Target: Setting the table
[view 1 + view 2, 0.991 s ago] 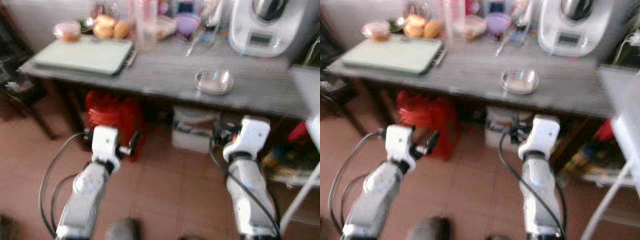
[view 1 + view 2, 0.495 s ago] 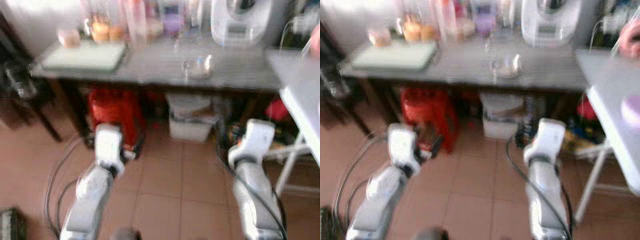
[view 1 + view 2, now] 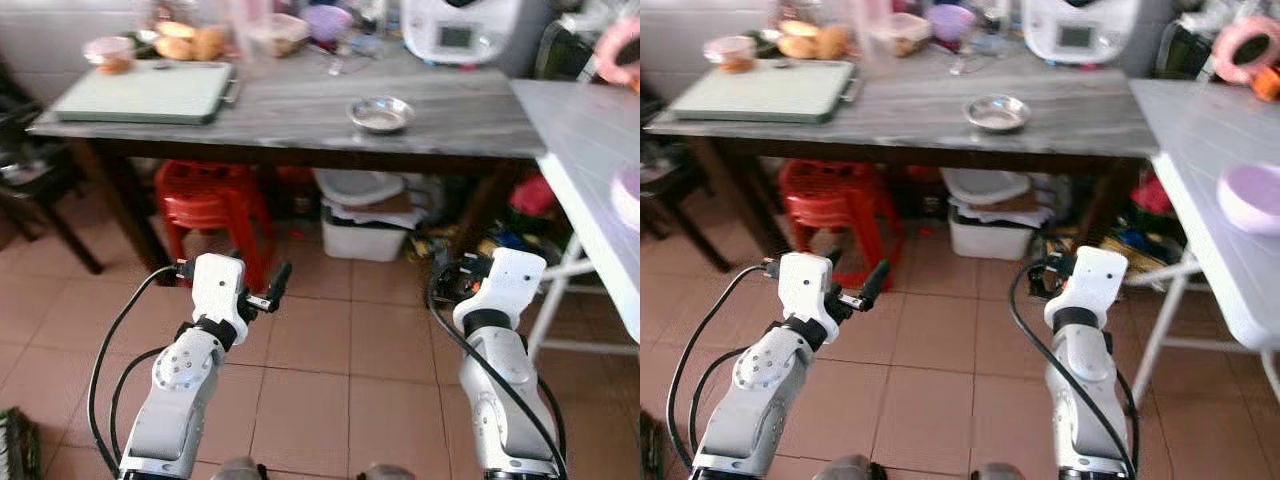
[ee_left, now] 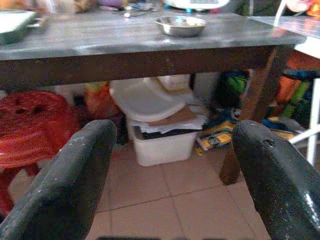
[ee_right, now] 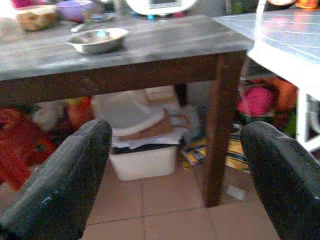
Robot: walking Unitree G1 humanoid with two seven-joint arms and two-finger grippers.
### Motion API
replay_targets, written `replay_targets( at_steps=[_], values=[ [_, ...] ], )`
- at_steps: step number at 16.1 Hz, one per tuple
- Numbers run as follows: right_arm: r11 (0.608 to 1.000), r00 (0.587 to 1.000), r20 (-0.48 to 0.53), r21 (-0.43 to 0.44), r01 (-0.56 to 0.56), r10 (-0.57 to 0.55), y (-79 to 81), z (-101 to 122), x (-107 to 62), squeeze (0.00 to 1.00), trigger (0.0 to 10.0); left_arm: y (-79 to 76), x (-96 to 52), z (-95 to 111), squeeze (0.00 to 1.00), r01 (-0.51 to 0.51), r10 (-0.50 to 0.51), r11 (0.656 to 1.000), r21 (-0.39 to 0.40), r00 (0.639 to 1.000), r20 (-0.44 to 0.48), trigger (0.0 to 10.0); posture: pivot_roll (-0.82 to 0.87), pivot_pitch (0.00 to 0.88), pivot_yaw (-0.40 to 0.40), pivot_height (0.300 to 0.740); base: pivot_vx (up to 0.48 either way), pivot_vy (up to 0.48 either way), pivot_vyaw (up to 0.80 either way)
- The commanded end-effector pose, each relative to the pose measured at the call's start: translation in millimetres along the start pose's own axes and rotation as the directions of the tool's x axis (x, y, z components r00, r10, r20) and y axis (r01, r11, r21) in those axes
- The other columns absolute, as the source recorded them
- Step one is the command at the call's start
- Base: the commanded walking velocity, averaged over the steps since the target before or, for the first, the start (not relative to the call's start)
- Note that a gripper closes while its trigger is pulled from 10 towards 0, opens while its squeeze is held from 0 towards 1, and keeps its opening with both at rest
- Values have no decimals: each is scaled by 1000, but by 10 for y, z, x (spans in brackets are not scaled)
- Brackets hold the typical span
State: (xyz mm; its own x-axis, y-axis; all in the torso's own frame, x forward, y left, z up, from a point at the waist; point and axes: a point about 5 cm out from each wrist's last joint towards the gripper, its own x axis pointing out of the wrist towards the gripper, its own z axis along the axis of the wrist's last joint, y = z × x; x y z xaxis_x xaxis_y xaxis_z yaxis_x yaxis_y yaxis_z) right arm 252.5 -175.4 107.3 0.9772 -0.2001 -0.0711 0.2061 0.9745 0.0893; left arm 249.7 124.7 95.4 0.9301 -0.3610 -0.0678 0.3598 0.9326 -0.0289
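While we stand back from the table (image 3: 300, 110), our left gripper (image 4: 172, 165) and right gripper (image 5: 175, 165) hang wide open, holding nothing. Metal bowl (image 3: 381, 113): at twelve o'clock, near the front edge. Judged light, stiff, slippery; pinch across the rim.

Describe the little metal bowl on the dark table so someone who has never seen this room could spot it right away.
Look at the long grey-topped wooden table along the wall. The metal bowl stands alone near its front edge, toward the robot's right, in front of the white kitchen appliance. It is the one shiny, shallow steel dish there; the other things crowd the back edge.
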Motion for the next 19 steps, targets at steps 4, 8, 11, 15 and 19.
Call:
replay_targets(
  at_steps=[4, 8, 11, 15, 19],
  values=[
    [1000, 1000, -17, -2, -4, 4, 1, -21, -1, 204, 10000, -8, 5, 38, 0, 12, -12, 1000, -1, 1000, 18, 10000, -10, 0, -4, 740, 0, -388, -430],
    [1000, 1000, -21, -1, -7, 7, 4, -20, 10, 196, 10000, -16, 15, 40, 0, 15, -15, 1000, -1, 1000, 22, 10000, -11, 0, -6, 740, 0, -399, 0],
    [1000, 1000, -20, 1, -9, 9, 19, -18, 20, 192, 10000, -13, 24, 45, 0, 16, -16, 1000, -1, 1000, 25, 10000, -12, 0, -5, 740, 0, -420, 0],
    [1000, 1000, -24, 7, -5, 5, 22, -26, 38, 188, 10000, 0, 48, 50, 0, 11, -11, 1000, 9, 1000, 27, 10000, -12, 0, -2, 740, 0, -448, 0],
    [1000, 1000, -25, 8, -3, 3, 25, -29, 37, 188, 10000, 6, 53, 50, 0, 9, -9, 1000, 13, 1000, 26, 10000, -10, 0, -2, 740, 0, -454, 0]
  ],
)
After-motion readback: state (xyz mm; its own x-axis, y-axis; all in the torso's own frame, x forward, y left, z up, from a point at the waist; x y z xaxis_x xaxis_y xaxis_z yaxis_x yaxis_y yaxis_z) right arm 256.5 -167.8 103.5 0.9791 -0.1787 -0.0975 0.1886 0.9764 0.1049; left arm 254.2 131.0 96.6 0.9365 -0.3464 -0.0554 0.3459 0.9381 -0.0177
